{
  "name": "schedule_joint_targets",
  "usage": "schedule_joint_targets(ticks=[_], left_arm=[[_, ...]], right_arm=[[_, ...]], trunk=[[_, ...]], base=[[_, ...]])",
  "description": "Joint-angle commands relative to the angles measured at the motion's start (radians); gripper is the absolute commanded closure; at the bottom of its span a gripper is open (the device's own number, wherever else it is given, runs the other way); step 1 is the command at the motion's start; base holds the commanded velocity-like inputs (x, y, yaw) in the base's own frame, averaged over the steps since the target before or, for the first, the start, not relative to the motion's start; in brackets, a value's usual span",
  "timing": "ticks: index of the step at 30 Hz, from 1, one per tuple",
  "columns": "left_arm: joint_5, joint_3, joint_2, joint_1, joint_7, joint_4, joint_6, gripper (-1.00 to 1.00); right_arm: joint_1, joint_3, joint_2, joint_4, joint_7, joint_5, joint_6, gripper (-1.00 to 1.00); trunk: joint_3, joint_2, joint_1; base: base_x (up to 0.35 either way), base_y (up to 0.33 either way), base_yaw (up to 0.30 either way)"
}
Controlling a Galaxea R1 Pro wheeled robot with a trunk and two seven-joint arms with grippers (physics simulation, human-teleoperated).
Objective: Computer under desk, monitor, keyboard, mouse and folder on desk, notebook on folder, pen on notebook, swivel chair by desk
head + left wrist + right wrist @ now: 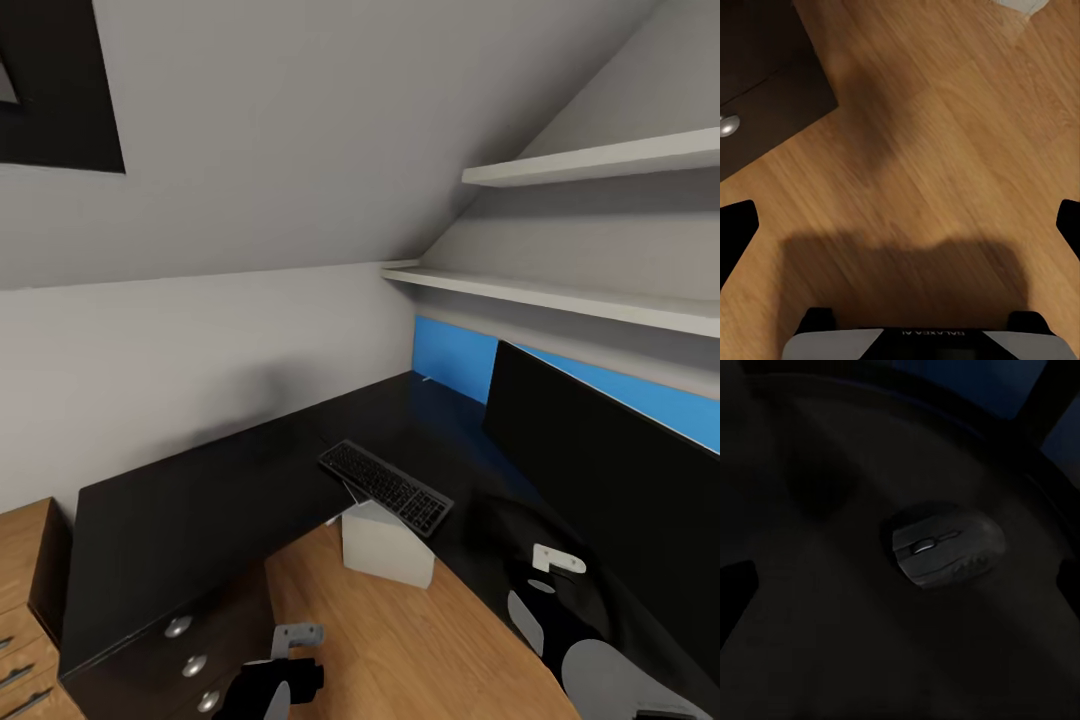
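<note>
The black keyboard (385,487) lies at an angle on the black desk (200,500), with one corner past the desk's inner edge. Below it a white computer case (388,545) stands on the wood floor. The dark monitor (600,470) stands on the desk at the right. In the right wrist view a dark mouse (945,547) rests on the desk, centred under my right gripper (900,585), which is open with its fingertips (735,592) wide apart above it. My left gripper (900,225) hangs open over bare floor, holding nothing.
Desk drawers with round knobs (193,665) face the floor by my left arm. A wooden drawer unit (25,600) stands at the far left. Two white shelves (560,290) and a sloped ceiling hang over the monitor. A blue panel (455,360) backs the desk.
</note>
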Motion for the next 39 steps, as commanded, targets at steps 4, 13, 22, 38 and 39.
schedule_joint_targets(ticks=[4, 13, 22, 38, 39], left_arm=[[0.011, -0.002, 0.000, -0.001, 0.009, 0.000, 0.003, -1.00], [0.011, -0.002, 0.000, -0.001, 0.007, -0.010, 0.004, -1.00], [0.047, -0.002, 0.000, -0.001, 0.006, -0.054, 0.006, -1.00], [0.055, -0.001, 0.000, -0.001, 0.008, -0.055, 0.006, -1.00], [0.055, -0.001, 0.000, -0.001, 0.008, -0.055, 0.006, -1.00]], right_arm=[[-0.001, 0.000, -0.001, 0.000, -0.001, -0.009, -0.003, -1.00], [-0.002, 0.000, -0.019, 0.000, -0.001, -0.015, -0.003, -1.00], [-0.002, 0.000, -0.028, -0.010, 0.001, -0.060, -0.003, -1.00], [-0.002, 0.000, -0.027, -0.089, 0.002, -0.064, -0.006, -1.00], [-0.002, 0.000, -0.027, -0.089, 0.002, -0.064, -0.006, -1.00]], trunk=[[-0.002, -0.001, 0.000], [-0.002, -0.001, 0.000], [-0.014, -0.029, 0.016], [-0.064, -0.141, 0.077], [-0.067, -0.148, 0.081]], base=[[0.159, 0.000, 0.000], [0.037, 0.000, 0.000], [0.001, 0.000, 0.000], [0.000, 0.000, 0.000], [0.000, 0.000, 0.000]])
